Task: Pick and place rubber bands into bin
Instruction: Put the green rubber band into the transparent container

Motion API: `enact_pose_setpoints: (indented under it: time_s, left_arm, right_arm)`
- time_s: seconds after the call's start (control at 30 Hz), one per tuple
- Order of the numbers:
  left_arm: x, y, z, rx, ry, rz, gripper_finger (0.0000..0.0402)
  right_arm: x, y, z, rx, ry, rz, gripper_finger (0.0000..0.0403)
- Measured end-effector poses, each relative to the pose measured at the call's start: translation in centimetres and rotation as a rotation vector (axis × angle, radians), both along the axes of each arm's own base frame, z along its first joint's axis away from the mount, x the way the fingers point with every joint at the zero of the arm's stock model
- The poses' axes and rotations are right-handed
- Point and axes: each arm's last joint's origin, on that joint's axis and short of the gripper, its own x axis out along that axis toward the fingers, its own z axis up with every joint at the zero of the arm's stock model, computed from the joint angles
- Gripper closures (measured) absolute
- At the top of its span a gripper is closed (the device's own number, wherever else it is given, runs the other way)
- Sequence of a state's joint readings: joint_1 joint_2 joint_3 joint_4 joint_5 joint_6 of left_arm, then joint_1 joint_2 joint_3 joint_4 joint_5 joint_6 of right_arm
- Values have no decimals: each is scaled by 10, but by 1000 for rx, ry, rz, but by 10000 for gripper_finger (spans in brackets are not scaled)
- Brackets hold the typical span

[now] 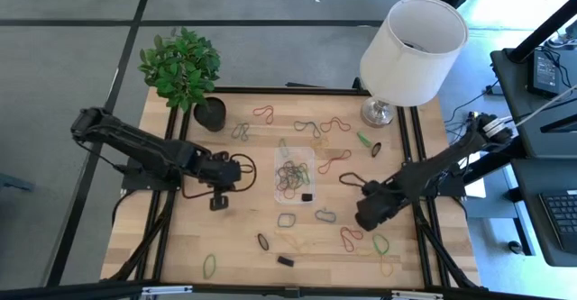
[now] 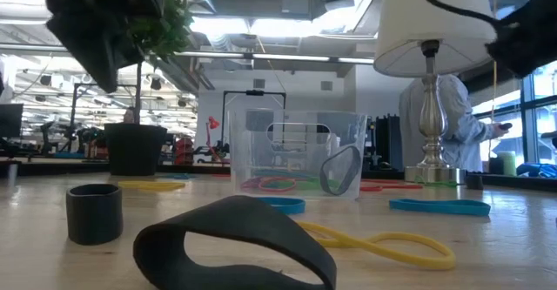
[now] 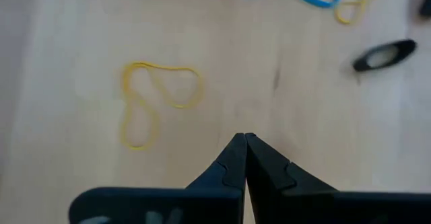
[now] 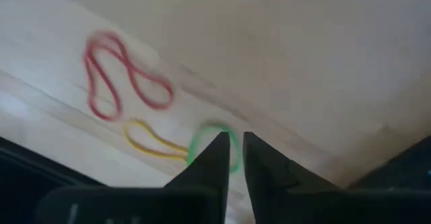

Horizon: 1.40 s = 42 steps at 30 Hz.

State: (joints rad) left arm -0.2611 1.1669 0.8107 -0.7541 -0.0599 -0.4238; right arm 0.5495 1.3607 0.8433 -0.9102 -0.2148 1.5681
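Just past my right pincer [image 4: 232, 150], its tips parted by a narrow slit and pinching nothing, a green rubber band [image 4: 212, 143] lies flat on the wooden table [image 4: 323, 62]. A thin yellow rubber band [image 4: 151, 142] meets it on one side, and a red rubber band [image 4: 121, 76], twisted into a figure-eight, lies beyond that. My right arm reaches in low from the table's right edge, wrist angled toward the middle of the table's front. My left pincer [image 3: 244, 158] is pressed together and empty, hovering over bare wood with a twisted yellow band [image 3: 153, 99] ahead of it; that arm stretches in from the left side. Farther off, mid-table, stands the clear bin [image 1: 295, 174], with a tangle of coloured rubber bands [image 1: 292, 177] inside it.
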Motion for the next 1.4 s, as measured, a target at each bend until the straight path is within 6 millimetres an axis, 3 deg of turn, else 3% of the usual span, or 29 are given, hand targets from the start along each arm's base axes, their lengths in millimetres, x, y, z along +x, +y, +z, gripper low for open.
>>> enact_pose_setpoints:
  time_s: [0.33, 0.73, 1.0, 1.4]
  left_arm:
    - [4, 2, 9, 67, -125, 40, 399]
    - [9, 4, 13, 104, -211, 153, 398]
    - [12, 3, 15, 97, -246, 150, 399]
    - [14, 2, 17, 85, -275, 152, 398]
  right_arm:
    - [-19, 35, -9, -17, 28, 152, 315]
    - [-37, 53, -12, -87, -12, 218, 313]
    - [-34, 58, -18, -142, -77, 216, 312]
    - [-23, 72, -55, -192, 6, 227, 312]
